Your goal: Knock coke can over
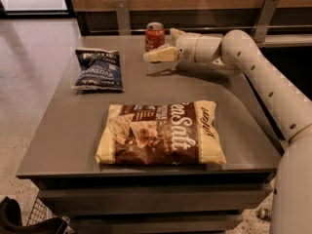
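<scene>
Gripper (163, 45) sits in the upper middle of the frame, low over the far part of the table (63, 130), its two pale fingers (160, 54) spread apart. The nearer finger crosses in front of the foot of the coke can (155, 33), which stands upright just left of the wrist; whether they touch I cannot tell. The white arm (253, 72) runs off to the lower right. A blue chip bag (99, 69) lies at the left, well apart from the can. A brown chip bag (161, 133) lies flat near the front edge.
</scene>
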You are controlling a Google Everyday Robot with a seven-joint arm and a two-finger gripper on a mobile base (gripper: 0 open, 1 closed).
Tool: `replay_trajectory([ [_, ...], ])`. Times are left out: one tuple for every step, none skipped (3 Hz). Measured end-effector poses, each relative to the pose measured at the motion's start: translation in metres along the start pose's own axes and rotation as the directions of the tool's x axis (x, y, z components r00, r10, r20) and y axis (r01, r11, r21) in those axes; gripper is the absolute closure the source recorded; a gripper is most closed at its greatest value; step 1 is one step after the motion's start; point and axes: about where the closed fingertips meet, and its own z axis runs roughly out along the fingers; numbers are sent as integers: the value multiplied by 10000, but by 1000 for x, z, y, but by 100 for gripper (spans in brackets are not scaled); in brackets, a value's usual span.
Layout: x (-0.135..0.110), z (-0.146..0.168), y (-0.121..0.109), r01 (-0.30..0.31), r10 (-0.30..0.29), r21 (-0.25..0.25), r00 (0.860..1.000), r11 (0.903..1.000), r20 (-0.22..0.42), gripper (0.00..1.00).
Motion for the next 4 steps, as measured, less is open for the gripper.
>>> replay_trajectory([
  [5, 10, -4, -15, 16, -54, 10000, 10000, 21, 34],
  [5, 13, -1, -23, 23, -118, 10000, 9999, 21, 65],
  [5, 17, 1, -30, 31, -177, 10000, 9998, 23, 96],
  [5, 19, 2, -33, 34, -202, 10000, 9998, 24, 100],
])
